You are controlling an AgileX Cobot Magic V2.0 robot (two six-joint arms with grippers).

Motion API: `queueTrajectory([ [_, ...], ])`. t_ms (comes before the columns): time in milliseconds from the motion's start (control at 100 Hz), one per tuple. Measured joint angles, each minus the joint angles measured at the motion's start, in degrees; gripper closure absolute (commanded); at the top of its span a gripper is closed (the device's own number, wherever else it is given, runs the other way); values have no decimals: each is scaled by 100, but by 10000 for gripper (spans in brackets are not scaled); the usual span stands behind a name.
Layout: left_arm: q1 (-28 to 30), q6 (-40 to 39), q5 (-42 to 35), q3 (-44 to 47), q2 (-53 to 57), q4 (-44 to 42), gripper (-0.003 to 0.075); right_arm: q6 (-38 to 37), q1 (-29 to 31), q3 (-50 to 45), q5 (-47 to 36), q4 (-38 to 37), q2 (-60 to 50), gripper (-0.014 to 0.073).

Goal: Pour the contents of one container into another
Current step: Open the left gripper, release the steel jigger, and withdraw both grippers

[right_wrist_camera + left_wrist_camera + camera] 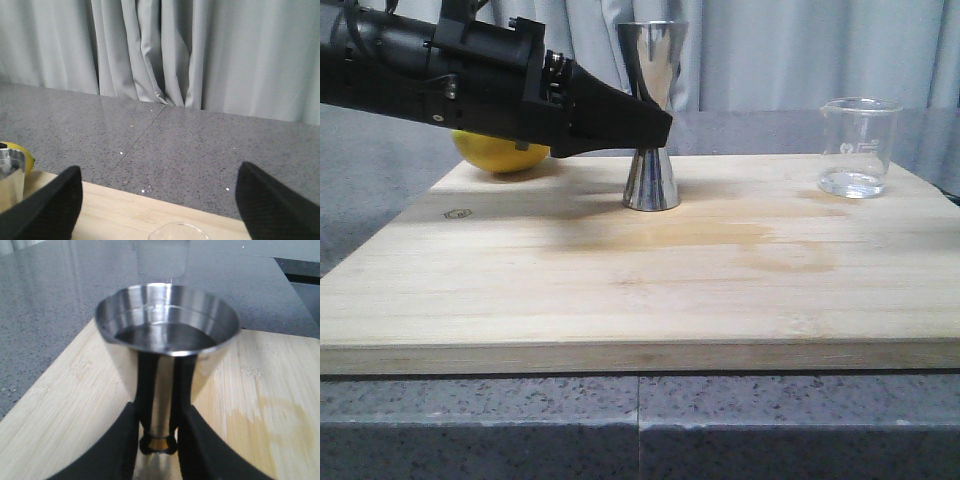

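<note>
Here the left gripper clamps the jigger (at its waist).

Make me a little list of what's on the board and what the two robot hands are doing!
board: wooden board, with a damp patch
metal cup: shiny jigger standing upright, liquid inside
glass cup: clear beaker upright at the board's right, nearly empty
fruit: yellow lemon behind the left arm
left hand: left gripper closed around the jigger's narrow waist
right hand: right gripper open, holding nothing
</note>
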State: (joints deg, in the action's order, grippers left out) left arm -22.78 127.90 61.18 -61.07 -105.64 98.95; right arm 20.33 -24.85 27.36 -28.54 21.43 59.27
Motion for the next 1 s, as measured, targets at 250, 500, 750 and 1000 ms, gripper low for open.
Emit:
queueTrajectory([
  [250, 0, 0, 0, 0, 0, 0, 562, 0, 0, 0, 0, 0, 0, 29],
  [500, 0, 5, 0, 0, 0, 3, 430, 0, 0, 0, 0, 0, 0, 29],
  [750, 0, 14, 0, 0, 0, 12, 258, 0, 0, 0, 0, -9, 0, 29],
  [1000, 0, -391, -103, 0, 178, -323, 253, 0, 0, 483, 1168, -9, 0, 29],
])
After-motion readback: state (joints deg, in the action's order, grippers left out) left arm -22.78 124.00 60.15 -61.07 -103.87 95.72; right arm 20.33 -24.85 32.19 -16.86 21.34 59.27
